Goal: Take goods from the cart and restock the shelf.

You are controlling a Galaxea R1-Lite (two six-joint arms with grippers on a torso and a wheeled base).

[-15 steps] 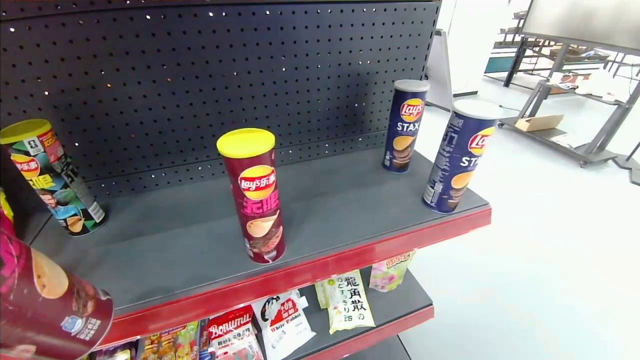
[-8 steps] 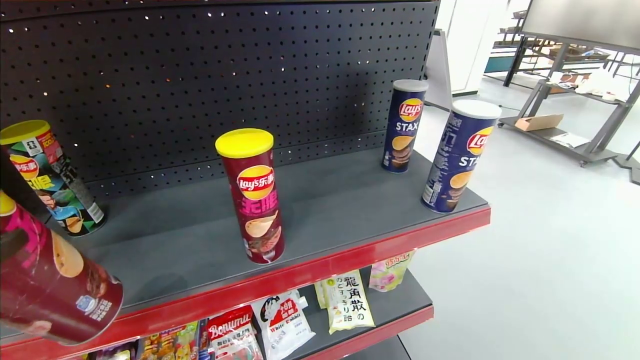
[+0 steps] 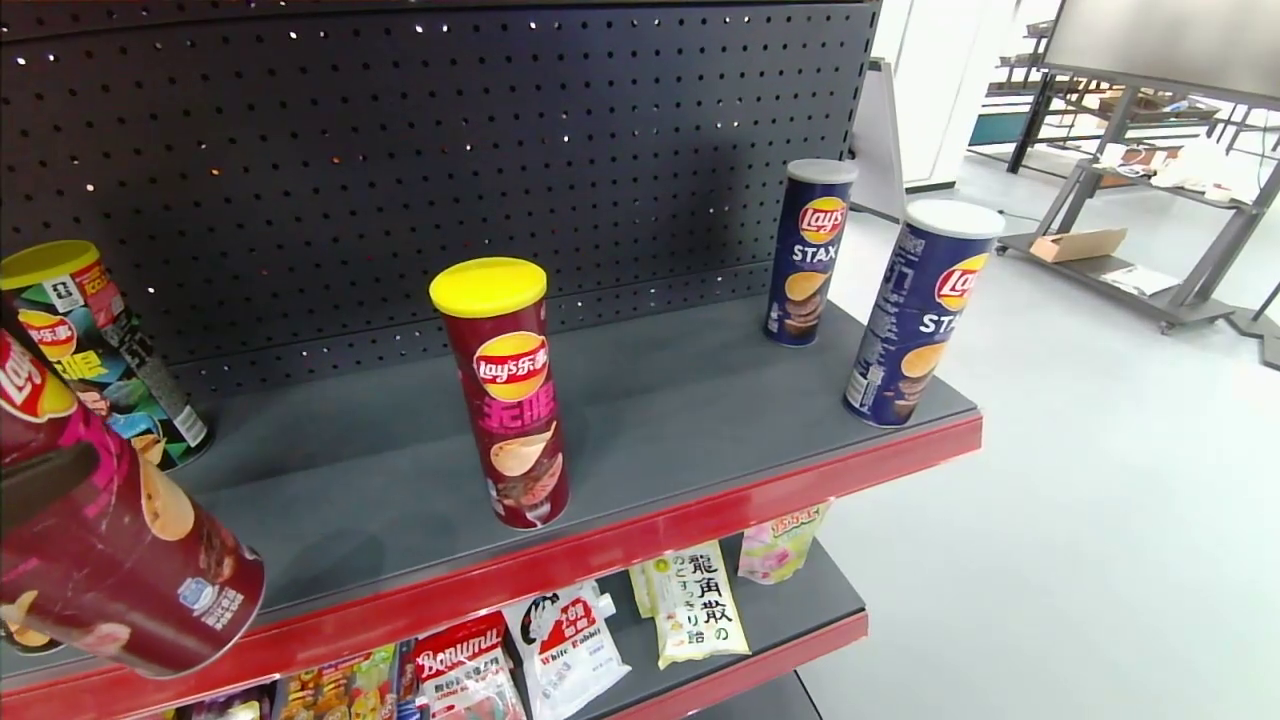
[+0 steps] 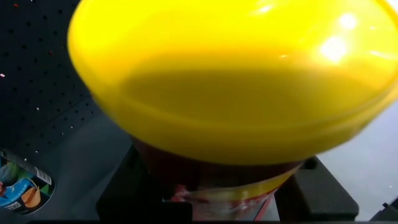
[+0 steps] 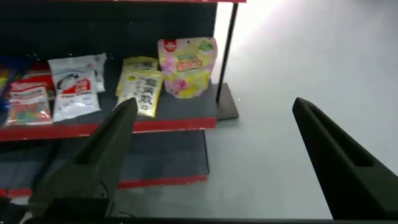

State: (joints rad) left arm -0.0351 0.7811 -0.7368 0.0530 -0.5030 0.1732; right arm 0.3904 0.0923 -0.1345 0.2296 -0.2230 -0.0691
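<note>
Left gripper pinches a tilted maroon chips can: bring it upright, then lower onto the shelf just ahead; right gripper spread.

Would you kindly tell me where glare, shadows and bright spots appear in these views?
Head view: light pinpricks through the pegboard holes; a soft shadow on the shelf beside the held can. Left wrist view: glare spots on its yellow lid. Right wrist view: brightly lit floor, dimmer lower shelves.
</note>
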